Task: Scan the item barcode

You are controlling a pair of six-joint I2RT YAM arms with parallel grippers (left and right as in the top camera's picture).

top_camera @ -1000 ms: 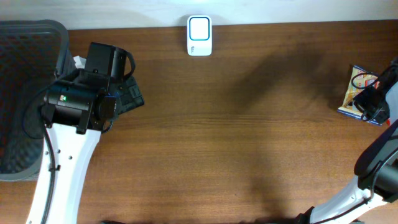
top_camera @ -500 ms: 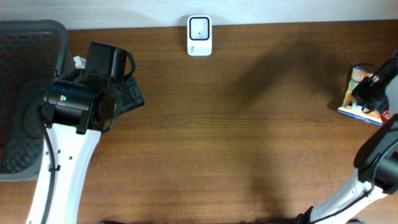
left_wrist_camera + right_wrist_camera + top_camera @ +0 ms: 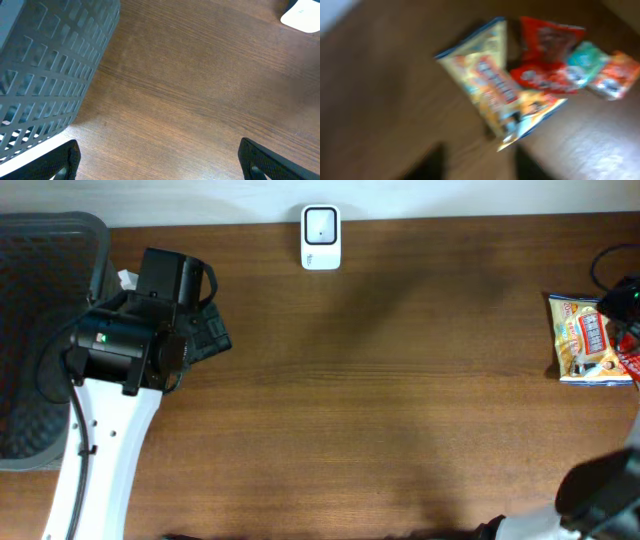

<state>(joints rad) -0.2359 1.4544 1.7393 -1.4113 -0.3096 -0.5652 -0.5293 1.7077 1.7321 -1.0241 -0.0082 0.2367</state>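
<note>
The yellow snack packet is laid flat on the worktop beneath the released right gripper; the left gripper is likewise spread wide.

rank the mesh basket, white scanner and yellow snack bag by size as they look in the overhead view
mesh basket, by far the largest
yellow snack bag
white scanner, a little smaller than the bag

Mock shop checkout on a robot bench: wooden table, white barcode scanner, mesh basket, snack packets
</note>
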